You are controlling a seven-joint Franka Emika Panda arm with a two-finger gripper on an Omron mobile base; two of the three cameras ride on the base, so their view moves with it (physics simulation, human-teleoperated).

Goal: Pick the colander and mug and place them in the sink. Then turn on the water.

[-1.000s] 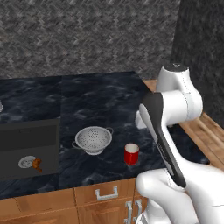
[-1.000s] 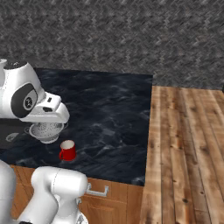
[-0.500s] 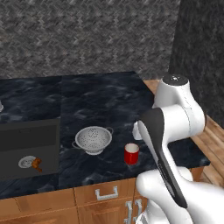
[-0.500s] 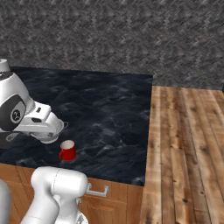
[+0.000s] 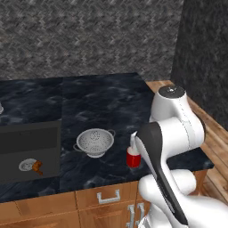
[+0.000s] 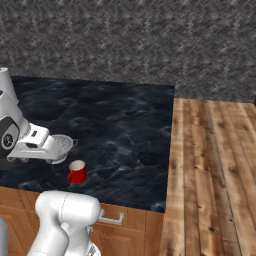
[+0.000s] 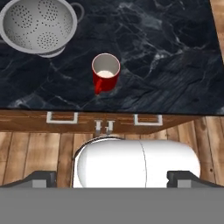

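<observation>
Fingers (image 7: 41, 179) spread wide, grasping nothing, high above counter (image 7: 175, 52), with upright mug (image 7: 105, 72) beyond them near front edge, colander (image 7: 37, 27) just beside mug.

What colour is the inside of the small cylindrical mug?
White inside the red mug, clearest in the hand view.

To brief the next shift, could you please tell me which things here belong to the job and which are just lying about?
Job: colander, red mug, sink.
Lying about: small brown item in the sink, cupboard handles.
</observation>
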